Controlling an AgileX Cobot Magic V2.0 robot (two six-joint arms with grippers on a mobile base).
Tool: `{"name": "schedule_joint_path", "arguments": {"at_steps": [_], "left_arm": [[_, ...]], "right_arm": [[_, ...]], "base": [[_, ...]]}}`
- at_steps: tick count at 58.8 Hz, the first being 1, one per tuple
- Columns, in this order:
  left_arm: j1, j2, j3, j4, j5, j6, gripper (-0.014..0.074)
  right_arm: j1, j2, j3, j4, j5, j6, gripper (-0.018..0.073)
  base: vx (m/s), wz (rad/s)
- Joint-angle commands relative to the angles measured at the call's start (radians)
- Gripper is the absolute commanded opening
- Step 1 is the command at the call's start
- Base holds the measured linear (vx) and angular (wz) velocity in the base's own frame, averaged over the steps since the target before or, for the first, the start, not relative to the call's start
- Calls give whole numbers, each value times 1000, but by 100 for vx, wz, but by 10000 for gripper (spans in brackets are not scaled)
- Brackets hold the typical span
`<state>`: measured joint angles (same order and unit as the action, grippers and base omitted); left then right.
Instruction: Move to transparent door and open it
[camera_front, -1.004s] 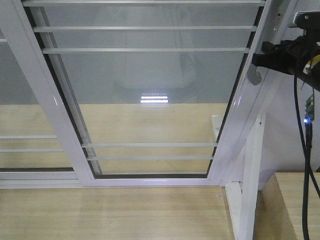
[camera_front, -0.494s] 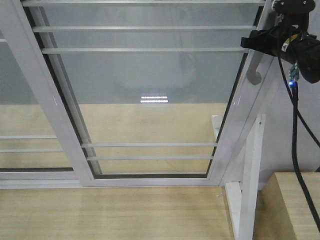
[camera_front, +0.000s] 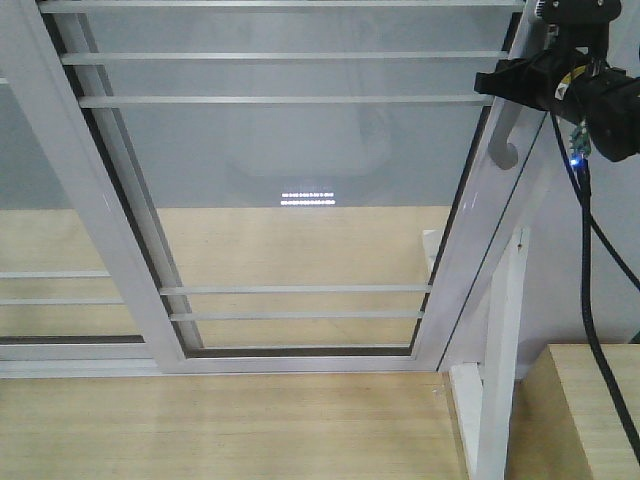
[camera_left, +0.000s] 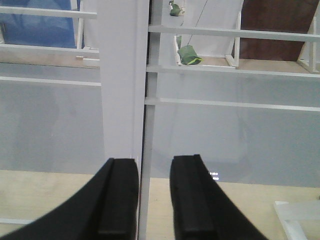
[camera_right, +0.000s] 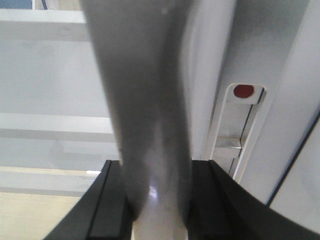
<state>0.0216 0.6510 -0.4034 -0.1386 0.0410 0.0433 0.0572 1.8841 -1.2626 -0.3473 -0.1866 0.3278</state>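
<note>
Since the glass door (camera_front: 300, 200) fills the front view straight ahead of you, tall in its white frame with thin bars across, treat it as heavy and stiff. It should slide along its track rather than swing, and the pane is fragile, so load the metal, never the glass. Your hold belongs on the curved grey handle (camera_front: 505, 135) at its right edge, which looks smooth and probably slippery. Your right gripper (camera_right: 155, 200) is on it, fingers (camera_right: 112, 200) pinching the handle from both sides with no gap showing. Your left gripper (camera_left: 152, 175) hangs before a white frame post (camera_left: 122, 75), fingers (camera_left: 117, 195) parted a little, holding nothing.
</note>
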Motion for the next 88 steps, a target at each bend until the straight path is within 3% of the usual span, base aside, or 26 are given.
{"name": "schedule_joint_path", "arguments": {"at_steps": [1, 60, 68, 76, 81, 88], "left_arm": [[-2, 3, -35, -11, -78, 0, 325], [-2, 3, -35, -11, -78, 0, 325], [-2, 3, -35, -11, -78, 0, 325], [-2, 3, -35, -11, -80, 0, 325], [-2, 3, -35, -11, -89, 0, 325], [-3, 3, -35, -10, -85, 2, 325]], "right_arm": [[82, -44, -37, -26, -136, -15, 259], [353, -44, -39, -29, -193, -22, 265], [354, -85, -28, -28, -157, -18, 263], [344, -212, 27, -34, -4, -31, 260], [320, -302, 107, -48, 55, -35, 260], [249, -466, 280, -47, 16, -17, 260]], "base": [[0, 0], [0, 0], [0, 0], [0, 0], [0, 0], [0, 0]]}}
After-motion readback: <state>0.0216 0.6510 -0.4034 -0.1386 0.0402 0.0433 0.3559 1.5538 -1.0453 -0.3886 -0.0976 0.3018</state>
